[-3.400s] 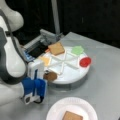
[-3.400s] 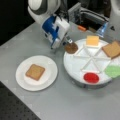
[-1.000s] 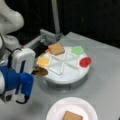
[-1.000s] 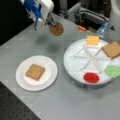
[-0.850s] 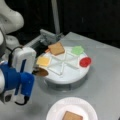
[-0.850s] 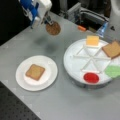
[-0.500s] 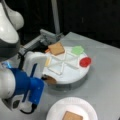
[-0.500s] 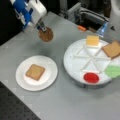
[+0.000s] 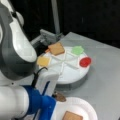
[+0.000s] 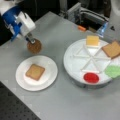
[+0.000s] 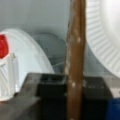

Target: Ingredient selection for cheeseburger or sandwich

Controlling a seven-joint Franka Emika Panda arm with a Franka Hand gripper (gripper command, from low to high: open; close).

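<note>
1. The gripper point(image 10: 31, 41), at upper left in a front view, is clamped on the brown patty point(image 10: 34, 46).
2. Judged best: centre the patty over the bread square point(image 10: 35, 72) on the paper plate point(image 10: 48, 65).

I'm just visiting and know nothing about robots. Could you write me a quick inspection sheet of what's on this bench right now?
Surface: grey table, with a darker perforated board at a front view's bottom left.
Job's things: one bread square lies on the paper plate. The divided tray holds the cheese square, a second bread square, the lettuce and the red disc.
Clutter: small orange object behind the tray.
Grippers: gripper shut on the brown patty, held on edge just beyond the plate's rim.
Cables: black cable on the arm.
Surroundings: grey metal equipment behind the table; dark background.
</note>
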